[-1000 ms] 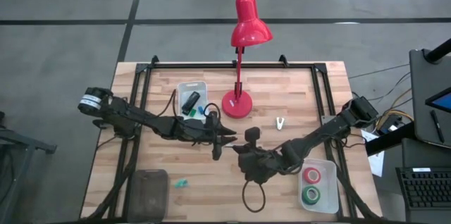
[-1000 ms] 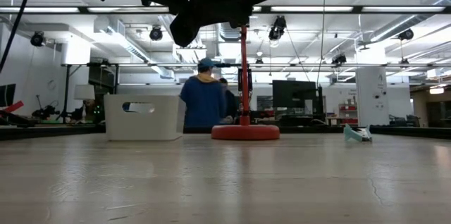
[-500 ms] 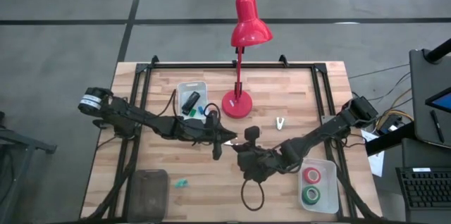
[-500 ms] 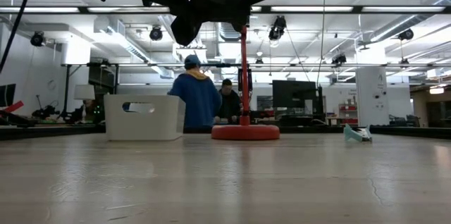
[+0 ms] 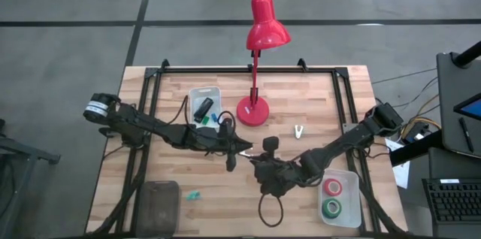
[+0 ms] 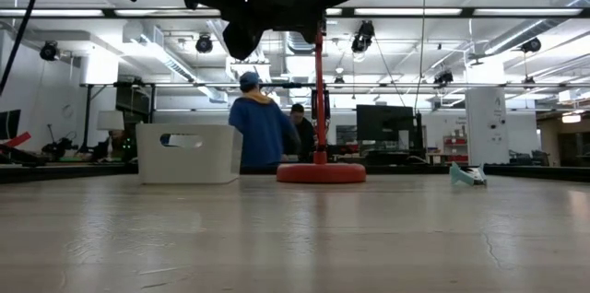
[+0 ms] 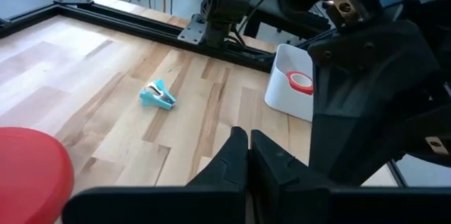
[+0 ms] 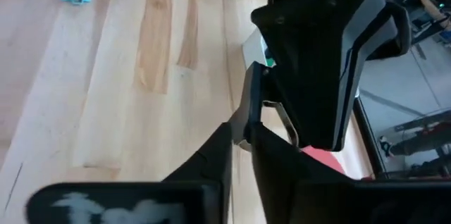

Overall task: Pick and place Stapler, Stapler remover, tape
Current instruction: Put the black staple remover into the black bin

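Stapler (image 5: 203, 107) already binned upper left, tape (image 5: 331, 188) lower right; remover (image 5: 299, 131) left out. Left gripper (image 7: 248, 145) pressed together, empty; right gripper (image 8: 242, 137) barely parted.

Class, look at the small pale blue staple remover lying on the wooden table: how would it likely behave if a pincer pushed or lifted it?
The staple remover looks small and thin, so it is probably light and may skid on the smooth wooden table when pushed. Lying on its side with splayed jaws, it seems unlikely to roll. Its narrow, angled shape might twist in a grip.

both arms (image 5: 248, 152) crowded table centre; red lamp base (image 5: 253, 111) blocked behind; bare wood (image 5: 316, 92) lay open at back right.
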You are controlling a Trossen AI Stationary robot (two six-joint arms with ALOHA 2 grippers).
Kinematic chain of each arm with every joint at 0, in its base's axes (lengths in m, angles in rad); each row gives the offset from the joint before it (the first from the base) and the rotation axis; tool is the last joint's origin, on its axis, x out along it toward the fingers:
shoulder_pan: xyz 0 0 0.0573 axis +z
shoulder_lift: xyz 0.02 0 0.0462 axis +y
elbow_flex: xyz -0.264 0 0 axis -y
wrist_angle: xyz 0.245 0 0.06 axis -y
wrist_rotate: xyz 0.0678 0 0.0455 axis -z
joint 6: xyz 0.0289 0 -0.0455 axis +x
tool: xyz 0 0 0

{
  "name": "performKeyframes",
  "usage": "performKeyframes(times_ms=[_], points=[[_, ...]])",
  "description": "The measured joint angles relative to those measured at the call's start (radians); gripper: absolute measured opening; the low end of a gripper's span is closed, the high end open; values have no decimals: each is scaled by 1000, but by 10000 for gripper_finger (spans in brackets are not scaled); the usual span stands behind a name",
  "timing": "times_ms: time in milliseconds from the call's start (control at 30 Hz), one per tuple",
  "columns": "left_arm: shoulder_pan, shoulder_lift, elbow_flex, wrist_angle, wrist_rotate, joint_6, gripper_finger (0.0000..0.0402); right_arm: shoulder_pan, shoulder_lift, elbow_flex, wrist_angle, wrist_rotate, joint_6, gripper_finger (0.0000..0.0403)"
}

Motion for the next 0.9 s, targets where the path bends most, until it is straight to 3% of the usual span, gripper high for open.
performKeyframes(times_ms=[200, 433, 667, 900], points=[[2, -7, 0, -40, 0, -2, 7, 6, -2, 0, -16, 1, 20, 109], [-31, -105, 0, -212, 0, -29, 6, 59, -5, 0, -75, 1, 6, 166], [-177, -179, -1, -431, 25, -95, 7, 92, -6, -7, -95, 4, 27, 185], [-411, -228, -2, -601, 37, -226, 11, 89, -6, -20, -93, 5, 51, 180]])
